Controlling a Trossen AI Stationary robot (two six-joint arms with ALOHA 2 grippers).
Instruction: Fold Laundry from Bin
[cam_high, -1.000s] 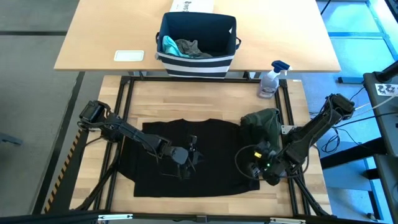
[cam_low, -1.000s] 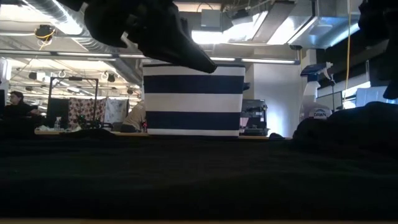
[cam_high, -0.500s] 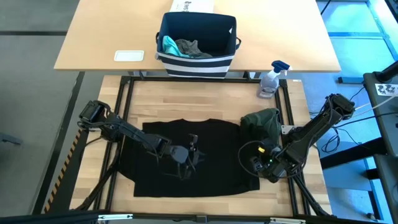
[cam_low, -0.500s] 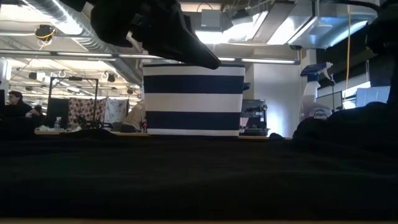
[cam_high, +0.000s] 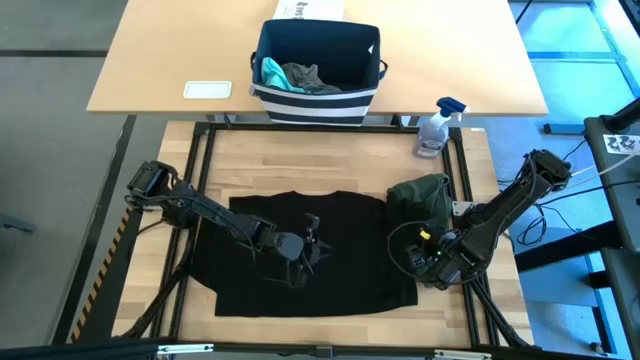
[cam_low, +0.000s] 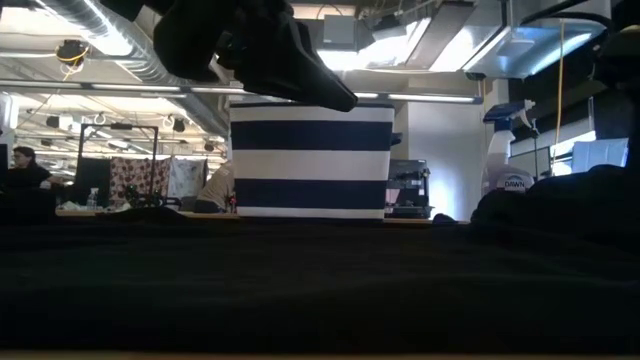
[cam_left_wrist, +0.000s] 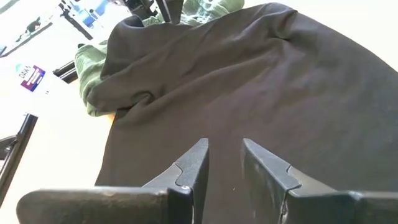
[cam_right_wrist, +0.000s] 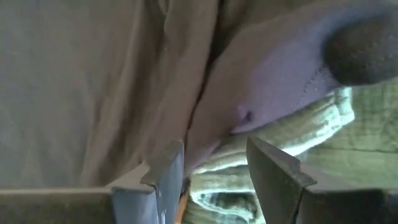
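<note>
The left gripper (cam_high: 312, 243) is seen over the middle of the large black cotton T-shirt (cam_high: 250, 285), which lies spread flat on the pale wooden table (cam_high: 340, 170). In the left wrist view its fingers (cam_left_wrist: 189, 168) stand a narrow gap apart with nothing between them, so it is released, hanging well above the cloth.

Beyond this gripper, toward the other arm, the shirt's far sleeve is rucked up against the crumpled olive-green cloth piece (cam_high: 425, 195), and that is the part the coming move is judged to turn on. The shirt's long axis is taken to run from the collar, on the side of the navy-blue fabric bin with white stripes (cam_high: 318, 60), down to the hem on the robot's side; the sleeve lies across that axis.

The right gripper (cam_high: 425, 262) is placed at that sleeve's edge and is clearly the nearer of the two. In the right wrist view its fingers (cam_right_wrist: 168, 171) are parted, with a fold of the black sleeve and the green cloth lying just ahead of them; nothing is clamped yet. The bin, well beyond both grippers, holds a teal piece (cam_high: 271, 72) and a grey piece (cam_high: 308, 76).

Against the picture a second ago, the right gripper has been drawn toward the bin side and slightly outward, still at the sleeve edge; the left has moved only slightly.
</note>
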